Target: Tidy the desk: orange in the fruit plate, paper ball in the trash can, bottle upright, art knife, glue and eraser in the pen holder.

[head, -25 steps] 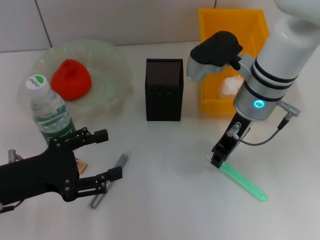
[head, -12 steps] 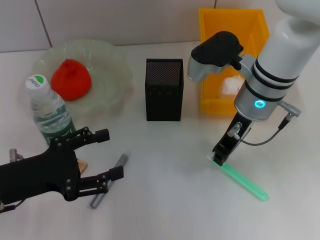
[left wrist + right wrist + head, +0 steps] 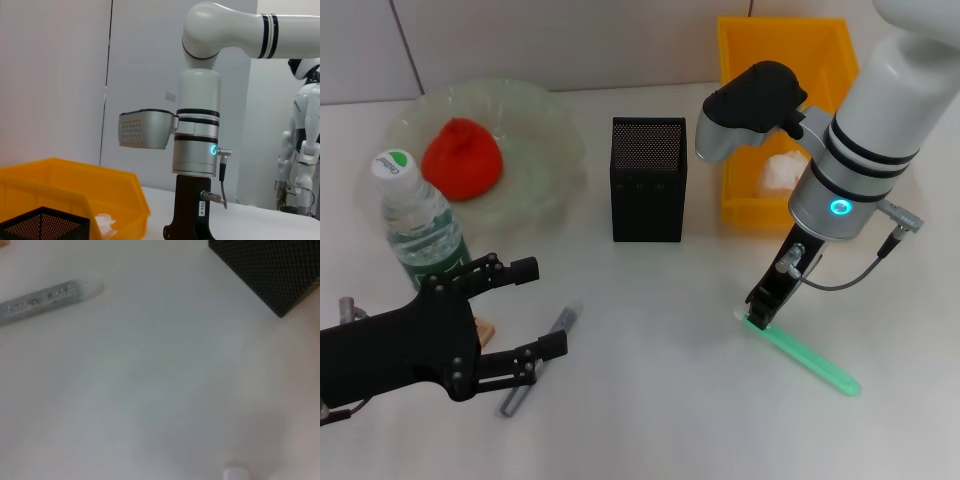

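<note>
Head view: right gripper (image 3: 760, 318) on the green glue (image 3: 805, 358), grip unclear; left gripper (image 3: 525, 315) spread. Wrist view shows the knife (image 3: 47, 298) near the pen holder (image 3: 272, 271).

Orange (image 3: 462, 160) in fruit plate (image 3: 542, 135) far left, bottle (image 3: 418, 222) before it, pen holder (image 3: 648, 180) centre, trash can (image 3: 760, 210) right.

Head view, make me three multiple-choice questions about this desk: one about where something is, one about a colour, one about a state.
1. Where is the orange?
A. in the fruit plate
B. in the trash can
C. beside the pen holder

2. What colour is the trash can?
A. black
B. yellow
C. green

3. How does the bottle stand?
A. on its side
B. upside down
C. upright

Answers: 1 A, the orange lies inside the pale plate. 2 B, its walls are yellow. 3 C, its cap points up.
</note>
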Tool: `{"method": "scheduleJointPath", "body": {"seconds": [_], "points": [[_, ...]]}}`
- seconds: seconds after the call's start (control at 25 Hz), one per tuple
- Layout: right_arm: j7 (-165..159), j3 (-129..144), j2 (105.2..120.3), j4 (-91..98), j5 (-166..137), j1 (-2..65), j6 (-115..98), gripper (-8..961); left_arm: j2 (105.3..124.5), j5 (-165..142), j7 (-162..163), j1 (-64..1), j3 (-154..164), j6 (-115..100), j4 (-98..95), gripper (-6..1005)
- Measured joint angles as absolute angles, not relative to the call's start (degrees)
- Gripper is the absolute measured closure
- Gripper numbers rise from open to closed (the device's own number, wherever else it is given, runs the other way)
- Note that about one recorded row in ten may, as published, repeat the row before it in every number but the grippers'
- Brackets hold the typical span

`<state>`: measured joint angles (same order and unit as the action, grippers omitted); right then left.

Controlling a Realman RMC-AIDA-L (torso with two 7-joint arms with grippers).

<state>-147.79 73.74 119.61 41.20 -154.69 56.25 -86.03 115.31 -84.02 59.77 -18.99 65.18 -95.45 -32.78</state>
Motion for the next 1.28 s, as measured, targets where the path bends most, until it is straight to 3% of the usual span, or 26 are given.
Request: {"method": "scheduleJointPath", "body": {"seconds": [1.28], "points": [[-148.2,73.7,119.56,54.3,-154.3,53.2,-90.0,913,115.48,-84.0,59.9,-19.1,65.2,-95.5,-32.9,150]]}}
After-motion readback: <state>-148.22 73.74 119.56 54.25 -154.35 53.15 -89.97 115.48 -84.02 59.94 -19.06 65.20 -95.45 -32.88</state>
